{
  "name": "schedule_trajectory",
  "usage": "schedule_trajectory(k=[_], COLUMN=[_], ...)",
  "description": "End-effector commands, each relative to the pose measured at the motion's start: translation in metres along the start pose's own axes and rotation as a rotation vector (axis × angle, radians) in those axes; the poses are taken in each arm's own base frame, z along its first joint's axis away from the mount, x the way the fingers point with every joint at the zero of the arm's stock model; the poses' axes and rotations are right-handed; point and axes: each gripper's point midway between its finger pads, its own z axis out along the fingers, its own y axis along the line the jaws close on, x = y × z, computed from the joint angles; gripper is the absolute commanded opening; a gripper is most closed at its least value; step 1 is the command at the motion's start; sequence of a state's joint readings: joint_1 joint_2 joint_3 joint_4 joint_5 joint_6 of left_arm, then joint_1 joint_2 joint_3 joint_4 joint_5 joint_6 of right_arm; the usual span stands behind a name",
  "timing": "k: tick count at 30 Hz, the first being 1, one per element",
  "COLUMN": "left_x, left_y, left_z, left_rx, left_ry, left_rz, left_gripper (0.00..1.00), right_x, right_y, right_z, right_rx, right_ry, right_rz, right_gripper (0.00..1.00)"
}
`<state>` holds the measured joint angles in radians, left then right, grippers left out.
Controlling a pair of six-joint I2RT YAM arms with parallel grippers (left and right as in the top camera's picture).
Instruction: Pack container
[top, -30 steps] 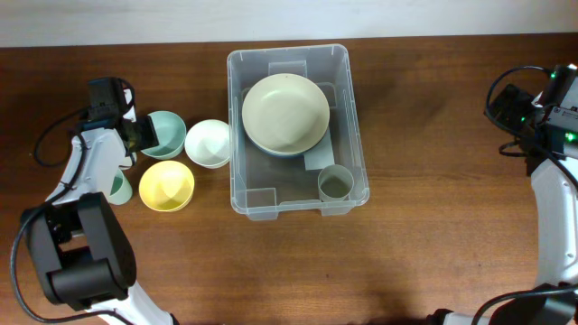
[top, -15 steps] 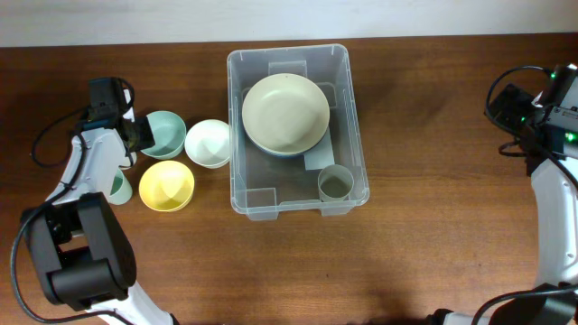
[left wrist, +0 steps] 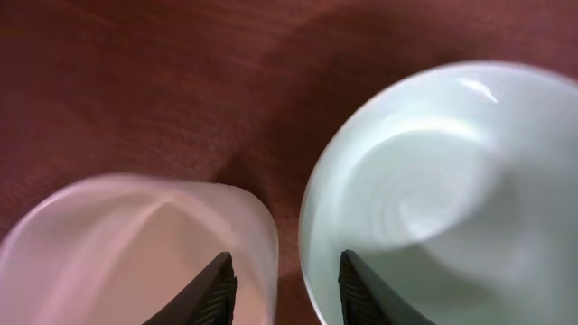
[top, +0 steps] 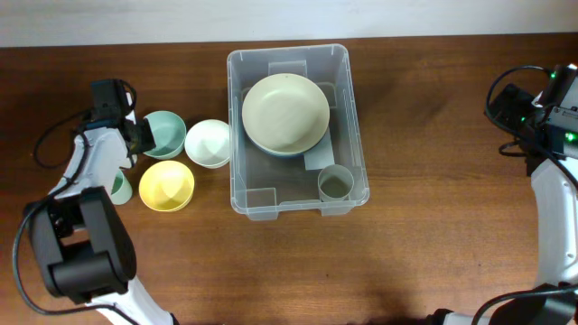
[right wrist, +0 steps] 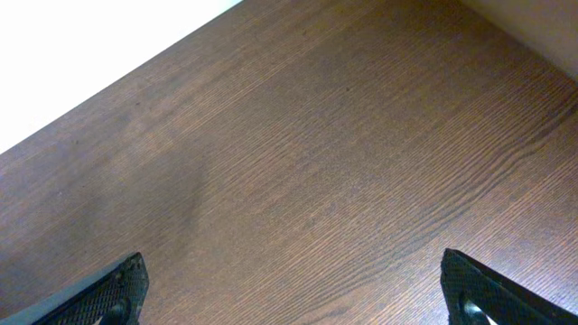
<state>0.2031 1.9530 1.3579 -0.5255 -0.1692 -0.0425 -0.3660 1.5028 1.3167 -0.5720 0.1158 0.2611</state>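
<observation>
From overhead: the container, a clear bin, at the middle of a dark wooden table. Already packed inside: a large cream bowl toward the far end and a small grey-green cup in the near right corner. Not yet packed, grouped just left of the bin: a teal bowl, a white bowl, a yellow bowl and a small green cup half hidden under the left arm. Left gripper at the teal bowl's left rim; right arm well apart at the table's right edge. From the left wrist: fingers parted, one on each side of the teal bowl's rim, no firm pinch visible; alongside, a blurred pale pink cup, also not yet packed. From the right wrist: right gripper spread wide over bare wood, gripping nothing. Judged from this layout: about a third done, at least five pieces left to load, the teal bowl probably first.
</observation>
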Motion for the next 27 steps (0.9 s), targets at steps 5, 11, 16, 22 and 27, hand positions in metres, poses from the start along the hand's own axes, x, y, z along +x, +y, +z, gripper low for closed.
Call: schedule_trajectory(k=[5,11,16,22,27], left_x=[0.001,-0.017,-0.041,-0.063,-0.075], left_y=[0.003,0.008,0.012,0.016,-0.001], left_z=[0.006,-0.010,-0.037,-0.079,-0.123], left_rx=[-0.017,-0.038,-0.035,-0.018,0.077], left_ry=[0.010,-0.025,-0.097,-0.198,-0.286], left_rz=[0.014,0.007,-0.007,-0.024,-0.011], left_gripper=[0.16,0.09,0.06,0.01,0.01], right_x=[-0.007,-0.007,-0.007,-0.007,-0.007], right_y=[-0.001,-0.001,-0.001,-0.001,-0.001], right_z=[-0.004,-0.004,-0.004,-0.004,-0.004], right_rx=[0.006,0.006,0.006,0.006,0.005], right_ry=[-0.020,-0.020,-0.020,-0.020,-0.020], right_rz=[0.005,0.005,0.005,0.005,0.005], right_gripper=[0.99,0.99,0.99,0.99,0.99])
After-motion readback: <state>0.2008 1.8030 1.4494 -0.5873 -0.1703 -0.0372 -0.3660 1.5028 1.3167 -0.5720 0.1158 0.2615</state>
